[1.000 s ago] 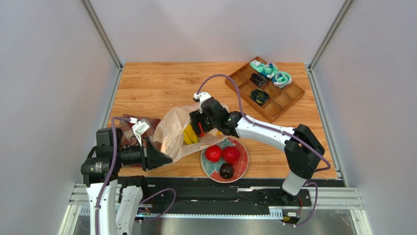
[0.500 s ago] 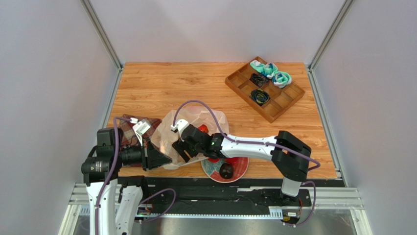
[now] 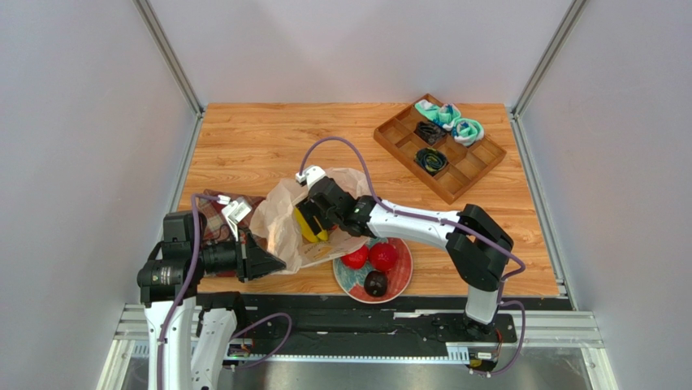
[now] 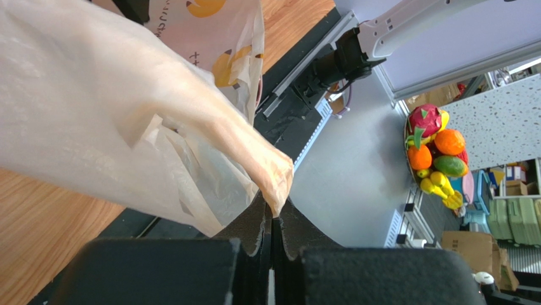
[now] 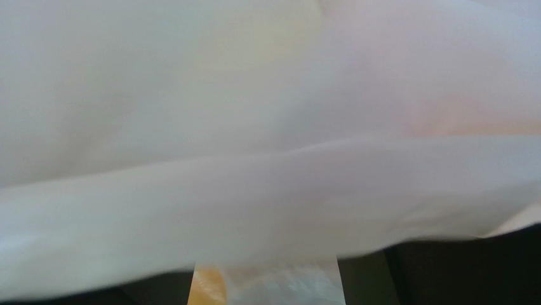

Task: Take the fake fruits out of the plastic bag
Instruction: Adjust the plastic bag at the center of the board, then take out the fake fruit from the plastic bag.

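Firmly, left gripper (image 4: 273, 215) clamps the plastic bag (image 4: 127, 114); right gripper (image 3: 309, 225) at bananas (image 3: 316, 231), grip unclear.

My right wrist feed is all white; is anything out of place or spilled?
Nothing spilled. The plastic bag film fills the right wrist view, hence the white. From above, the right gripper sits at the bag over the yellow bananas; the left gripper pinches the bag's edge.

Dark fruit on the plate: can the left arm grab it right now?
Probably not. The left gripper is shut on the plastic bag, so its jaws are busy, though the dark fruit lies uncovered on the plate.
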You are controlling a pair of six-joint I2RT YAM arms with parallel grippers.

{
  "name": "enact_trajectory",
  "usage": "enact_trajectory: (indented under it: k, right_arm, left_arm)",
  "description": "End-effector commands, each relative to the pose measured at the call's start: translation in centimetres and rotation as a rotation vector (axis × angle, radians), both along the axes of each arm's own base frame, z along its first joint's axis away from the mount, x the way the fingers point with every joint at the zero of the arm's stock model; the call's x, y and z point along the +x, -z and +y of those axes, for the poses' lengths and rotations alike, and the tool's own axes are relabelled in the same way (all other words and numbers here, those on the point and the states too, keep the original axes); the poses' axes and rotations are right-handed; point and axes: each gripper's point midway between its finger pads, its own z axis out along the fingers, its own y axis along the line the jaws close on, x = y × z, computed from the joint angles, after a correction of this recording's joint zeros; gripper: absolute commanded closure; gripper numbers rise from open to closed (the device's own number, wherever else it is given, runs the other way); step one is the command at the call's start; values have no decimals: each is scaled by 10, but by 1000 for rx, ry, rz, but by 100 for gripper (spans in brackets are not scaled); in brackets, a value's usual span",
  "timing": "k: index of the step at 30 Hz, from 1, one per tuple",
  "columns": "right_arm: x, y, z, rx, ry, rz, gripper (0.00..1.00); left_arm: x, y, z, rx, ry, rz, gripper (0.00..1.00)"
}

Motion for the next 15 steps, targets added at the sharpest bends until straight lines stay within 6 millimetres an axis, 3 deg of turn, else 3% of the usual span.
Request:
enact_trajectory:
  k: [1,6,15]
  right_arm:
    - [17,-10,-27,13,134,44,28]
    - [20,1,-34,26,197,80,27]
    - [39,21,-38,7,259,96,14]
  left_arm:
    - [0,-5,0,4,17,-49,100]
    - [-6,-9,0,17,26,-70,100]
    - [-5,-8,0,13,25,-62,100]
